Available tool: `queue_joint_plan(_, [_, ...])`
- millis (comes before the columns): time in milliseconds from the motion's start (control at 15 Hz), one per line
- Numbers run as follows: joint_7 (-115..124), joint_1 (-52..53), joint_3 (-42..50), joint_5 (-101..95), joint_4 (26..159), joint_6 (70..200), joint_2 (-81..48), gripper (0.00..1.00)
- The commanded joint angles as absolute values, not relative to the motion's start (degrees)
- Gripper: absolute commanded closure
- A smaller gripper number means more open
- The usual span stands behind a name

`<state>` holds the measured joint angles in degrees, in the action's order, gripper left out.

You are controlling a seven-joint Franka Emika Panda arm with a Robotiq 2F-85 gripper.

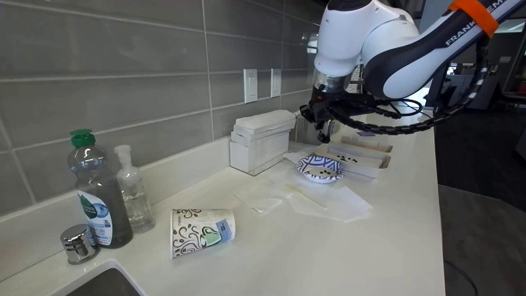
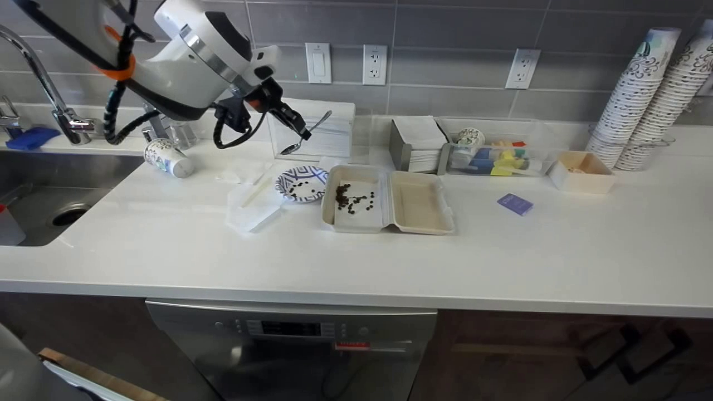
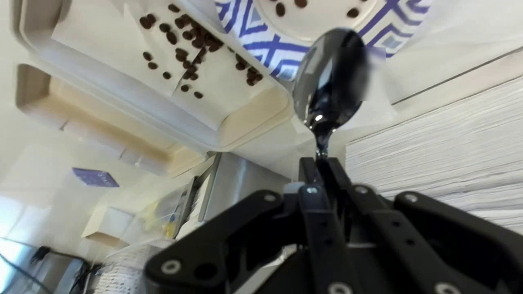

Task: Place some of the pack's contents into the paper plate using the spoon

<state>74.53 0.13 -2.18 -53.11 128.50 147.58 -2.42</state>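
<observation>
tool (image 2: pixel 306 134) closed tight on spoon (image 3: pixel 327 81); its bowl end slants down toward paper plate (image 3: pixel 267 48) below, pack (image 2: pixel 387 200) just beside plate.

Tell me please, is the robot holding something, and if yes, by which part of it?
Yes, the gripper holds the spoon by its handle; the bowl is outside the grip and sticks out in front.
</observation>
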Motion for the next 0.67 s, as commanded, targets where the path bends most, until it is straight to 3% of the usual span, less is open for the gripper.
queue_joint_plan(0, [71.3,0.3,-1.4,-50.4,129.4,149.1,-1.6,0.92])
queue_joint_plan(133, [69.5,-0.9,-2.1,-49.0,130.4,150.1,-0.7,0.92])
queue_joint_plan(200, [69.4,-0.9,-2.1,-48.9,130.6,150.1,-0.6,0.98])
queue_joint_plan(267, [69.0,-0.7,-2.3,-49.5,130.7,149.8,-0.8,0.98])
queue_joint_plan(600, [49.1,2.2,-4.0,-27.9,135.0,155.8,-1.9,0.98])
